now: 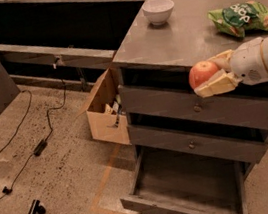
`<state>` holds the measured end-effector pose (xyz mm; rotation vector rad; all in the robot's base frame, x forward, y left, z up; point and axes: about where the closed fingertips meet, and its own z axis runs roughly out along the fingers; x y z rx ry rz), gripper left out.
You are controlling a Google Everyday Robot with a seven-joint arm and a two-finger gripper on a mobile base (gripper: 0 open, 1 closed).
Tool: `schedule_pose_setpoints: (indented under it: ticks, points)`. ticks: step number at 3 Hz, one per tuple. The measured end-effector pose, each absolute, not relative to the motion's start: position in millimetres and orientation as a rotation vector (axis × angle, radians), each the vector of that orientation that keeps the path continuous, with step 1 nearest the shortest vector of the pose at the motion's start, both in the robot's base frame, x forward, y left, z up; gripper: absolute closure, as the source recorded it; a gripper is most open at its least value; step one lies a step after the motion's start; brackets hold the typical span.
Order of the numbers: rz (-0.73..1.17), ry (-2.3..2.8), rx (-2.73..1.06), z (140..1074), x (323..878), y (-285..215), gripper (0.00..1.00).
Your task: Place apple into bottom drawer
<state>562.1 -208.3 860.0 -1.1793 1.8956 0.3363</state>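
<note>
High above open bottom drawer (187, 184): jaws clamped around apple (202, 73) (green snack bag (241, 18) behind, on countertop (183, 35)).

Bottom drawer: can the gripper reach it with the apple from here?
Probably yes. The gripper, shut on the apple, hangs in front of the top drawer. The bottom drawer is pulled out below it, and both upper drawers are partly open, but overhang only its back part.
</note>
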Motion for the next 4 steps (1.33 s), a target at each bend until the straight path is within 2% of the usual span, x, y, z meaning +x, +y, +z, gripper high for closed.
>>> schedule_pose_setpoints:
  ticks: [2, 4]
  points:
    - [0.461, 1.897, -1.224, 731, 522, -197, 1.00]
    - [0.274, 1.820, -1.369, 596, 516, -173, 1.00]
